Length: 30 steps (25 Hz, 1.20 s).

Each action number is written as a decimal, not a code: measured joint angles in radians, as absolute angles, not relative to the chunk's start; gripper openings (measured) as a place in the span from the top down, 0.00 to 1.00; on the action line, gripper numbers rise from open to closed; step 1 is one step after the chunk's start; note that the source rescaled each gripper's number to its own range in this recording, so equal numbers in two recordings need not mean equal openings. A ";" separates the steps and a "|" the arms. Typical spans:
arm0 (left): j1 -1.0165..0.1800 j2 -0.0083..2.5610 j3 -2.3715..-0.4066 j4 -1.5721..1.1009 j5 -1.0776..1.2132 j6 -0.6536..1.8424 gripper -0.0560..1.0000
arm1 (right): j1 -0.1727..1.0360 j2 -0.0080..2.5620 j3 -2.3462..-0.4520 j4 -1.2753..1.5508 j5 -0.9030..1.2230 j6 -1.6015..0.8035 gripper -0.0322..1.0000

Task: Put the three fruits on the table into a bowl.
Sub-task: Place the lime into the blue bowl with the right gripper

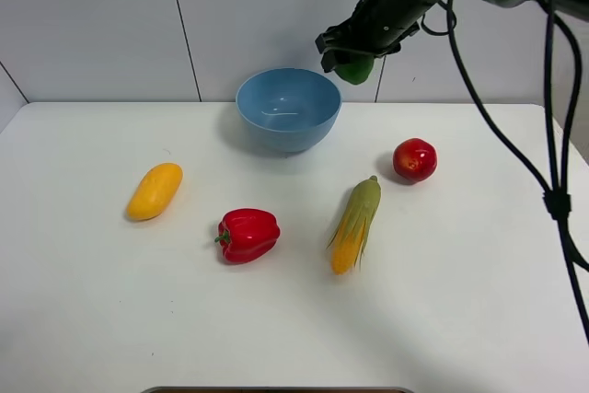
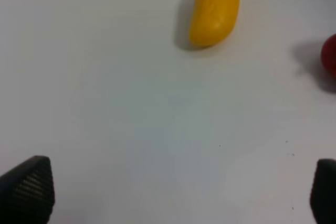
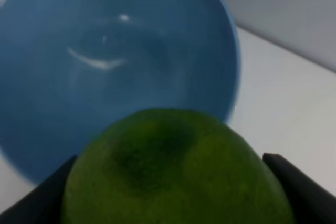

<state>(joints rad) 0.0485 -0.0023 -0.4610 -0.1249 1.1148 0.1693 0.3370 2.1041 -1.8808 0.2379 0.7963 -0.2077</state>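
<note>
Right hand [image 1: 352, 54] is up in the air just off the bowl's [image 1: 288, 132] right rim, closed around the green fruit [image 1: 355, 70], one finger on each flank of it. In the right wrist view the fruit fills the foreground, with the bowl's blue inside below and beyond it. The bowl sits at the back of the white worktop [image 1: 110, 319] with nothing in it. The fruit is above rim height and not yet over the opening as the high camera sees it. The red apple-like fruit [image 1: 415, 159] lies on the worktop to the right of the bowl and a little nearer the camera, well apart from it. The mango [image 1: 155, 190] lies to the left of the bowl and nearer the camera, also well apart, its long axis tilted. A red bell pepper [image 1: 248, 235] lies in front of the bowl. A corn cob [image 1: 354, 225] lies in front of it and to the right, between the pepper and the red fruit. Left hand [image 2: 176, 192] is spread wide, only its two dark fingertips in view and nothing between them. It is over bare worktop on the mango's side of the bowl. The high camera does not show it.
</note>
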 joint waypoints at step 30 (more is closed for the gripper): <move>0.049 -0.002 -0.461 -0.125 1.115 0.169 0.00 | 0.449 2.390 -2.037 0.242 0.586 -0.208 0.96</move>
<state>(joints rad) 0.0485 -0.0023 -0.4610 -0.1249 1.1148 0.1693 0.4485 2.3904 -2.0374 0.2422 0.5863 -0.2077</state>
